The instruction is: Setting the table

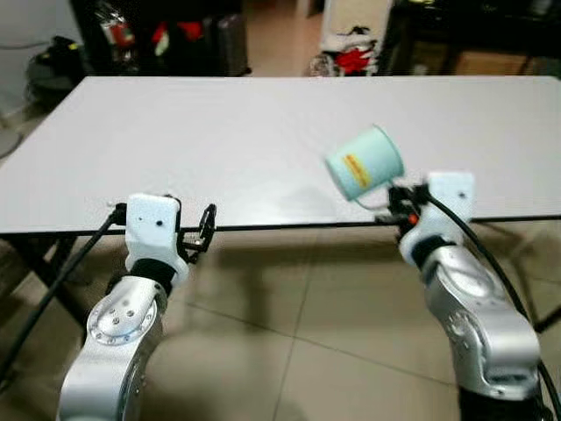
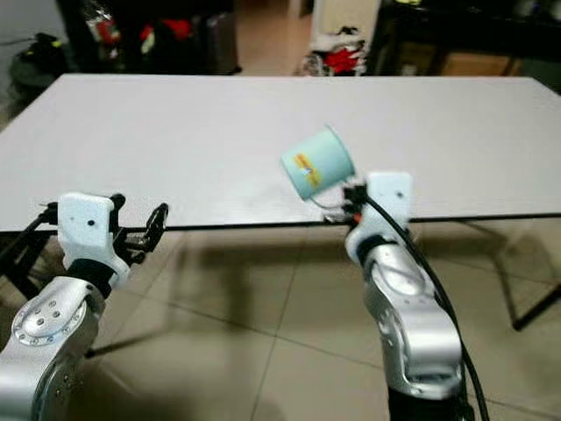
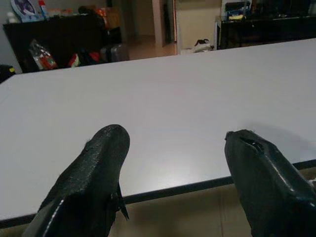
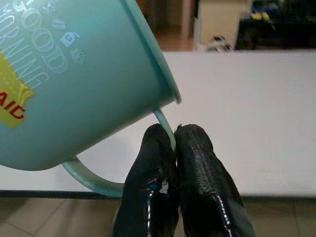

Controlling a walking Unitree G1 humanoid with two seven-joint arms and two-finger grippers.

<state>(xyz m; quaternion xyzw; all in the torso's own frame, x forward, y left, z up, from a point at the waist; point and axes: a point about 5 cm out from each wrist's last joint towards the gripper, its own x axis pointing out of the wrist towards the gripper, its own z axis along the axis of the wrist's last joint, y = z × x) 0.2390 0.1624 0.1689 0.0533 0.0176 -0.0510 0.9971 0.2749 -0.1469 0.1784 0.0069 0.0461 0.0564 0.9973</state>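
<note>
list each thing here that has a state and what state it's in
mug: held off the table by its handle, tipped onto its side
right hand: shut on the mug's handle, near the table's front edge
left hand: open, holding nothing, at the front edge
table: bare white top

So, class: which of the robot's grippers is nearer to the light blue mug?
The right. The right gripper is shut on the handle of the light blue mug, holding it tilted above the table edge. The left gripper is open at the table's near edge, well apart from the mug.
</note>
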